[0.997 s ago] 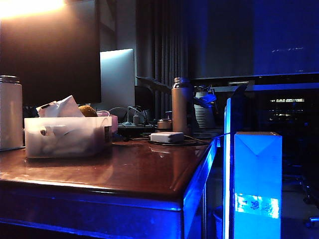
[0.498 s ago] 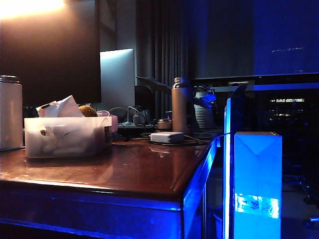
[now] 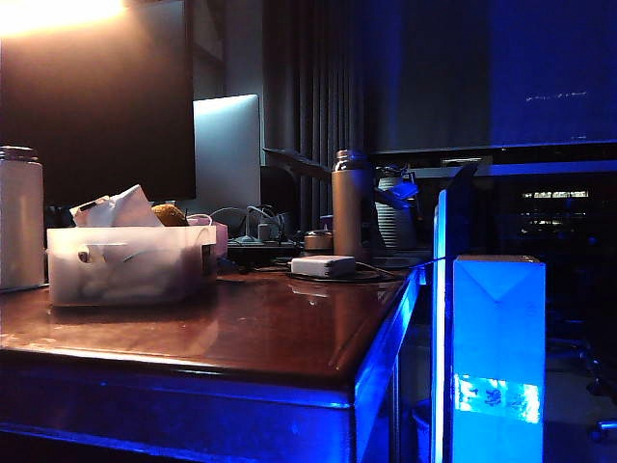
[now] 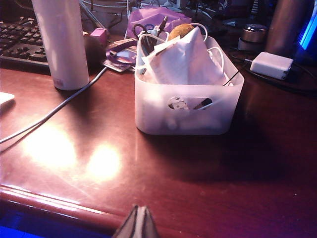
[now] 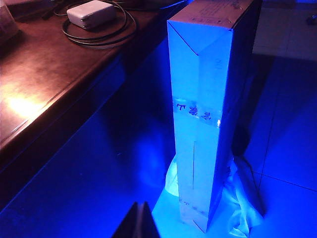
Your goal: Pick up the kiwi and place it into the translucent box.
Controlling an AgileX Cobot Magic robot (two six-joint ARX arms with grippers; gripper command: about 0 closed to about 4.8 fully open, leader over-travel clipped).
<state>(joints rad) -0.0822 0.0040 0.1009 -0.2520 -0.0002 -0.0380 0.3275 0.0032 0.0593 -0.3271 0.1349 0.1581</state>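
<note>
At the far left of the exterior view a tall white cylinder (image 3: 20, 220) stands upright on the dark red-brown table (image 3: 251, 333); just beside it, to its right, sits the translucent box (image 3: 130, 262), a low frosted whitish tub, its short side running across the view and its open top facing up; crumpled white paper (image 3: 118, 208) rises above its rim, and an oval handle slot pierces the wall facing the left wrist camera. The kiwi (image 3: 170, 215) lies inside the box at its rear right part, behind the paper; only a rounded, dull brown, fuzzy cap shows above the rim, so its long axis cannot be told. Further right a white power adapter (image 3: 324, 265) lies flat on a coiled cable, with a tall metal flask (image 3: 351, 203) upright behind it; off the table's right edge stands a glowing blue carton (image 3: 498, 357), upright.

The left gripper (image 4: 137, 223) hangs at the table's near edge, well apart from the box, its jaws pressed together on nothing; the right gripper (image 5: 139, 221) hangs above the blue-lit floor near the carton, likewise clenched and empty.
</note>
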